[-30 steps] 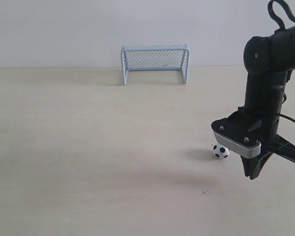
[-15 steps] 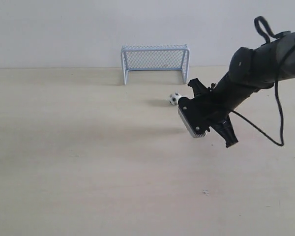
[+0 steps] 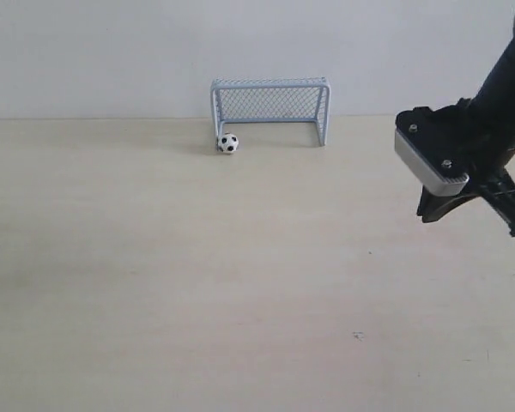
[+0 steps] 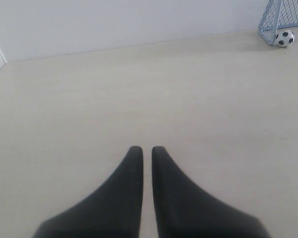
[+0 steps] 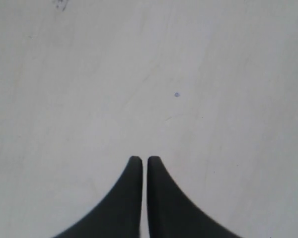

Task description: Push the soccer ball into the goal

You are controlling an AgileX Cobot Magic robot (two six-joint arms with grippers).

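Note:
The small black-and-white soccer ball rests on the table at the foot of the goal's left post, at the goal mouth. The pale blue goal stands at the back against the wall. My right gripper hangs above the table far to the right of the goal, shut and holding nothing. Its wrist view shows only the fingertips over bare table. My left gripper is shut and empty too, and its wrist view shows the soccer ball and a corner of the goal far off.
The pale wooden table runs back to a white wall. A small dark speck marks the table near the front. The left arm does not show in the exterior view.
The ball went from front right beside the right gripper across the table to the goal's left post. The right arm swung toward the goal, then pulled back up to the right.

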